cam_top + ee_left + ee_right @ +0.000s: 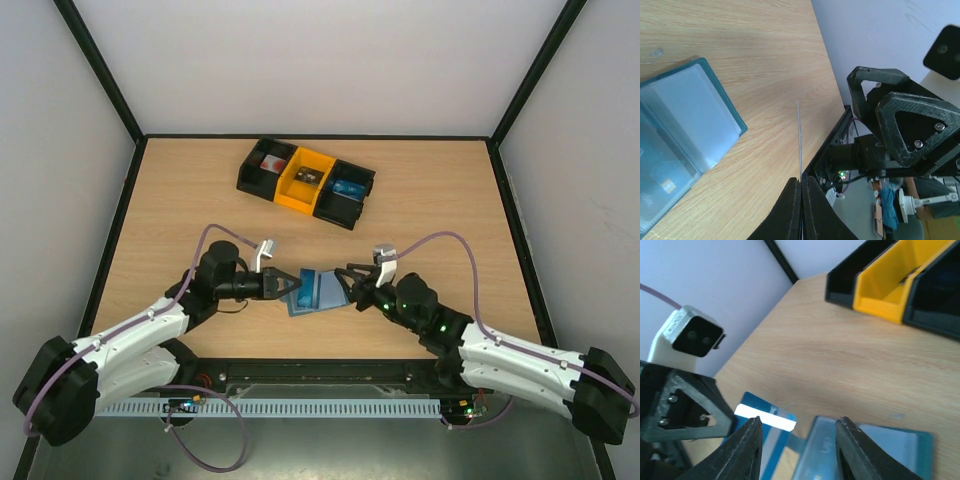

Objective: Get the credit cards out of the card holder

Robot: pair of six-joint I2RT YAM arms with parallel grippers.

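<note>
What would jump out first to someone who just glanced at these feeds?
At the near middle of the wooden table lies the soft slate-blue bifold card holder, open, with a claw on each side. The left claw is shut on a thin blue card, seen edge-on in its own camera; the right claw stands open over the holder. A black-and-yellow plastic compartment tray sits at the far side.
</note>
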